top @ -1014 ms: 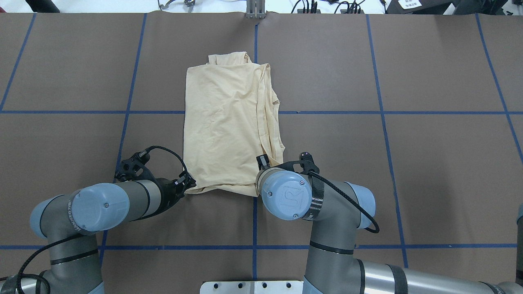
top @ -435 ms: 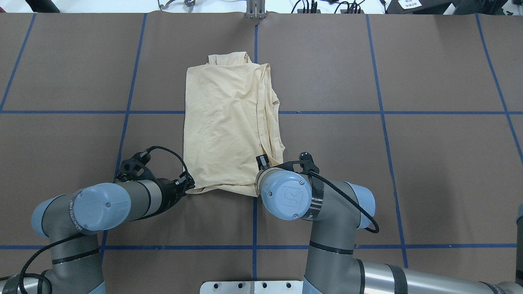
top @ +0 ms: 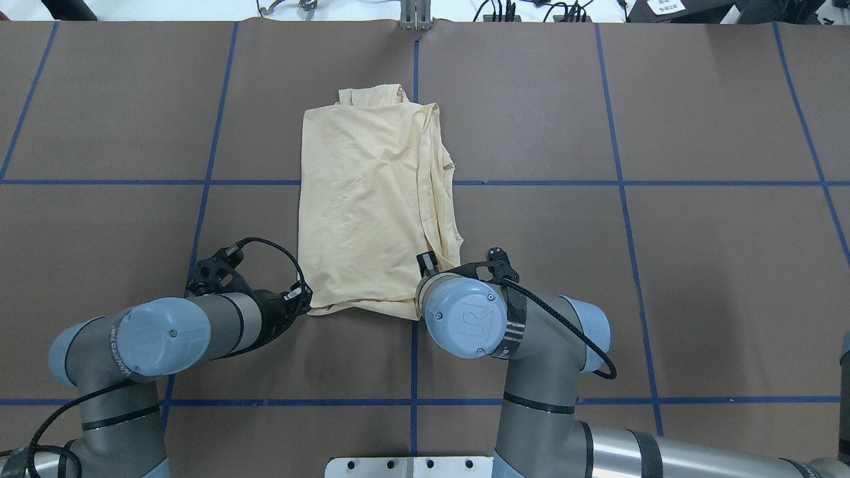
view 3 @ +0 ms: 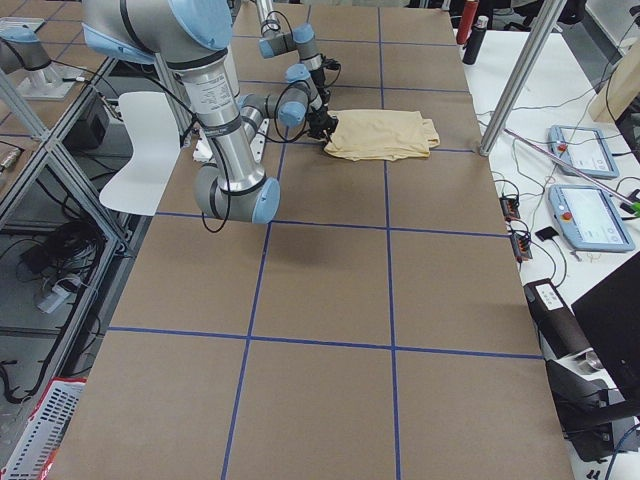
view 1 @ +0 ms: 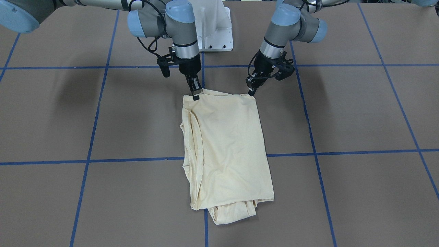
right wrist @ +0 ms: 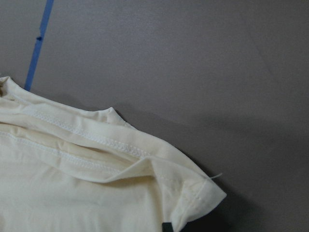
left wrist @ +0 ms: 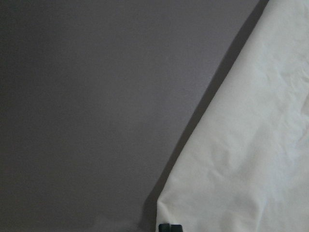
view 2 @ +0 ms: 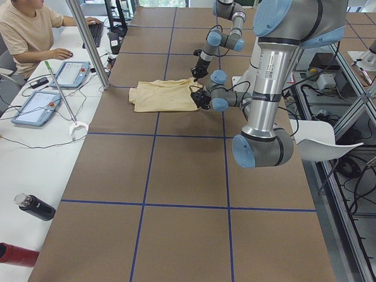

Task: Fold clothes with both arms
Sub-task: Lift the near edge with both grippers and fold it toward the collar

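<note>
The clothes are one cream-yellow shirt point(top: 365, 199), folded into a long rectangle on the brown table point(top: 697, 265), print hidden. A bunched sleeve or neck part sticks out at its far end point(view 1: 233, 212). My left gripper point(view 1: 252, 92) is shut on the shirt's near corner on my left side point(left wrist: 251, 159). My right gripper point(view 1: 196, 96) is shut on the other near corner, where the stitched hem point(right wrist: 72, 145) shows. Both corners are raised slightly off the table. In the overhead view my right wrist hides the right gripper; the left gripper point(top: 305, 307) shows at the hem.
The white pedestal base point(view 1: 214, 31) stands between the arms. Blue tape lines point(top: 624, 182) cross the table. Beyond the far edge, a metal pole point(view 2: 88, 47) rises beside a side desk with tablets point(view 2: 73, 73), bottles point(view 2: 34, 207) and a seated person point(view 2: 23, 29).
Almost nothing differs. The left arm has shifted very slightly near the shirt's near-left corner; the shirt and the right arm stay where they were.
</note>
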You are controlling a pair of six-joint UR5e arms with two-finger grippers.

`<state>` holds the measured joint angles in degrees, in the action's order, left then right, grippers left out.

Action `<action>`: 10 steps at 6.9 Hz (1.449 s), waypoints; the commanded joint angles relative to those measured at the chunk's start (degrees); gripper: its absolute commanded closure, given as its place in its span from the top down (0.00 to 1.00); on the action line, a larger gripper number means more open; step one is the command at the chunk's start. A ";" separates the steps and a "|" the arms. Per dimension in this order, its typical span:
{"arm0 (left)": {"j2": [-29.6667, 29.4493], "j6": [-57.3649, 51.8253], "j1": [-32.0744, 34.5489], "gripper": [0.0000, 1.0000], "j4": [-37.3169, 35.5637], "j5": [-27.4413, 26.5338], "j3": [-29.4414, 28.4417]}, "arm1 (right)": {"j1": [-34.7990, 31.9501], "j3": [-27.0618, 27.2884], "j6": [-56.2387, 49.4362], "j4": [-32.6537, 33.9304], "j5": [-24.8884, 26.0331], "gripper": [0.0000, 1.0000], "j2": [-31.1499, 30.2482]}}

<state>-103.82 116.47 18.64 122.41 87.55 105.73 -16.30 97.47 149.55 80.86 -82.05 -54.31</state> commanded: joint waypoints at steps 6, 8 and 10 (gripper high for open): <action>0.54 2.86 -0.10 0.00 -9.63 5.86 18.50 | 1.87 19.55 0.22 14.01 -0.75 0.00 -5.19; -0.15 3.60 -0.10 0.00 -11.49 7.36 21.88 | 1.36 26.61 -0.04 23.69 -3.01 0.00 -3.71; -4.78 -4.78 7.75 0.00 -11.23 7.71 13.84 | -6.86 17.45 -6.88 21.80 -5.21 0.00 0.76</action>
<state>-105.37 117.02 21.43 111.20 94.77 123.55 -18.77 119.60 145.78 103.04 -85.73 -56.28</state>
